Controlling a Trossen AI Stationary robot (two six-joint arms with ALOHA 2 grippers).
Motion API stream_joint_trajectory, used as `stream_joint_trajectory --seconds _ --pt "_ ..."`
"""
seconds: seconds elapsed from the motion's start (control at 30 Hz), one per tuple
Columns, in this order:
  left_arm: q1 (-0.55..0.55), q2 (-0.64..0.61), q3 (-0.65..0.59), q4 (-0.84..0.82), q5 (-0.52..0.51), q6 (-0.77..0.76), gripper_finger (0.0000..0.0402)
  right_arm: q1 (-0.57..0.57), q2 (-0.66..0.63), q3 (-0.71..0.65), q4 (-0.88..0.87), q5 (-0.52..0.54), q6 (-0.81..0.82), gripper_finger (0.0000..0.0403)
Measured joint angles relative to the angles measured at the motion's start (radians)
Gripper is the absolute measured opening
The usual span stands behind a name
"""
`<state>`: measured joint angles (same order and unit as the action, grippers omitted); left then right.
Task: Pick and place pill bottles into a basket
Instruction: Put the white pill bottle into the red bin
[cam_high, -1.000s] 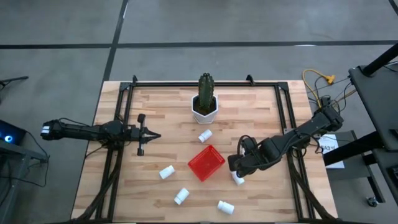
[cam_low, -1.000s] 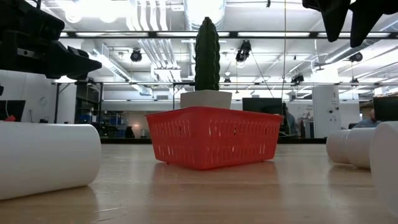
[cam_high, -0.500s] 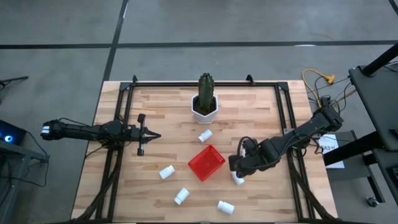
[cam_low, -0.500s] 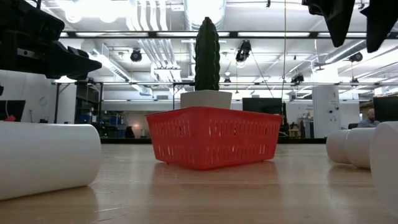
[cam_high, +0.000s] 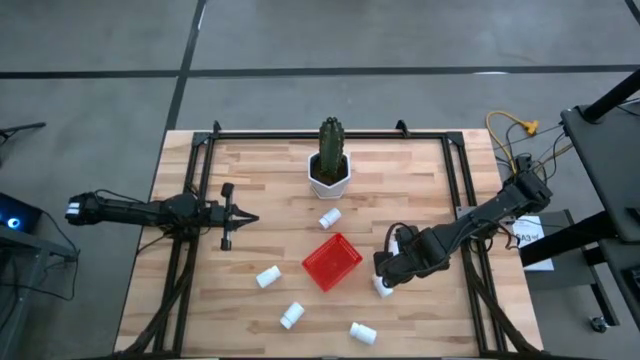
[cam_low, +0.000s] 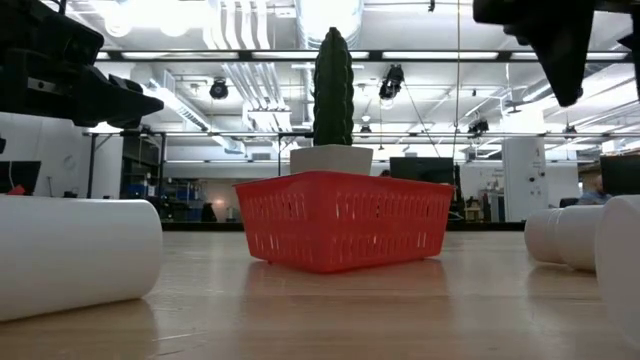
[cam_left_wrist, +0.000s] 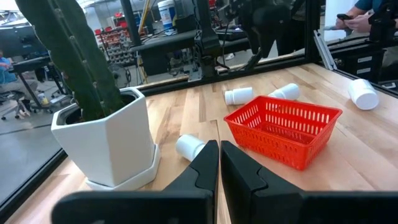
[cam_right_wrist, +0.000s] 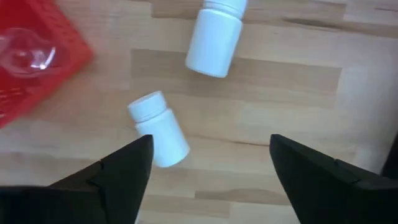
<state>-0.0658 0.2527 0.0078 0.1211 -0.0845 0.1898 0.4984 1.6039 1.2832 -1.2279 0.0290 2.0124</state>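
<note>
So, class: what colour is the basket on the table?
Bright red. The basket shows best in the low view, in front of the cactus pot.

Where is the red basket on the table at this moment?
In the high view, the red basket sits near the table's middle, empty, in front of the cactus pot, with the right claw just to its right above a pill bottle.

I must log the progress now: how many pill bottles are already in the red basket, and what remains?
Done: nothing; the red basket is empty. In hand: the right hand is open above a lying pill bottle right of the basket, gripping nothing. The left hand, shut, waits at the table's left. Left: all visible bottles, including those at and.
</note>
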Motion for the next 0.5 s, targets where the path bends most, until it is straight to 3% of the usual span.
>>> stream_joint_trajectory --seconds 0.2,0.5 --pt "0.0 0.0 0.0 0.0 0.0 0.0 0.0 -0.001 0.0 -0.03 0.011 -0.004 -0.003 0.0362" --pt "0.0 0.0 0.0 0.0 0.0 -0.001 0.0 0.003 0.0 -0.038 0.036 -0.008 -0.017 0.0365"
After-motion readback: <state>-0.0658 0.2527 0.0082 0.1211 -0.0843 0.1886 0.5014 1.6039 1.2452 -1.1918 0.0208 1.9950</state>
